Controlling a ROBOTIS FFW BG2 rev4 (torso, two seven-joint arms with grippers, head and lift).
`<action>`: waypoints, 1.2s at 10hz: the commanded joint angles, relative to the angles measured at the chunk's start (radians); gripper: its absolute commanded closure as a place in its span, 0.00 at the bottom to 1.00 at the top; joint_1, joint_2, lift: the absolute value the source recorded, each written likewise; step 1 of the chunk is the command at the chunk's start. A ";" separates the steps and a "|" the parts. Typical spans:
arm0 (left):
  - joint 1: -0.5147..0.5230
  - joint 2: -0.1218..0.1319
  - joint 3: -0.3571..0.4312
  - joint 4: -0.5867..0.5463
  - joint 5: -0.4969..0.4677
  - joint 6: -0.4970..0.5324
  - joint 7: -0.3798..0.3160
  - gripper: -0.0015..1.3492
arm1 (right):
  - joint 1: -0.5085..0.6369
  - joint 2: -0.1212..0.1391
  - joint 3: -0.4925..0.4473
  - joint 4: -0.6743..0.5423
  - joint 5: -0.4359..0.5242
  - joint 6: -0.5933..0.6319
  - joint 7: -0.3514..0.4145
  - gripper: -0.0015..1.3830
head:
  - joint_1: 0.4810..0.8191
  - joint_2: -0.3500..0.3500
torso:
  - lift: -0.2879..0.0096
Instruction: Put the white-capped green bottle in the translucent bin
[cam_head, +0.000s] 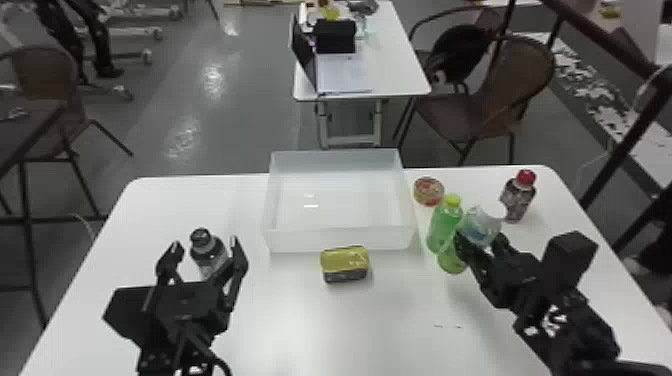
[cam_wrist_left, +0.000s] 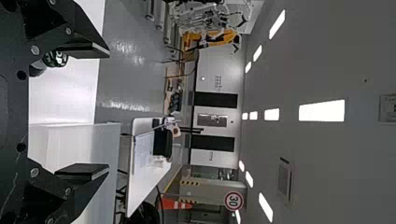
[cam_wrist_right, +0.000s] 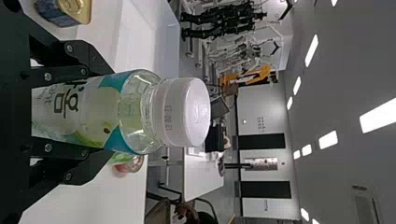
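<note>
Pinching white-capped green bottle (cam_head: 478, 229) cap-up, frame right, in right gripper (cam_head: 480, 241), presumably to stand in translucent bin (cam_head: 340, 240), with left gripper (cam_head: 205, 244) spread

Head view downward, wrist views turned sideways

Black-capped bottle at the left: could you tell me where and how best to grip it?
I'd clasp the black-capped bottle around its body, from the robot's side: it stands upright and round, and the open left gripper faces it.
</note>
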 joint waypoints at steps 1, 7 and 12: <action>-0.009 0.006 -0.011 0.009 0.009 -0.007 0.000 0.30 | -0.068 -0.001 0.039 0.074 -0.031 -0.039 0.013 0.68 | 0.63 0.58 | 0.90; -0.023 0.002 -0.022 0.017 0.016 -0.010 0.000 0.30 | -0.293 0.007 0.214 0.366 -0.076 -0.246 0.004 0.68 | 0.63 0.70 | 0.90; -0.027 0.019 -0.030 0.029 0.049 -0.045 -0.017 0.30 | -0.462 0.024 0.223 0.709 -0.057 -0.426 -0.075 0.68 | 0.63 0.69 | 0.90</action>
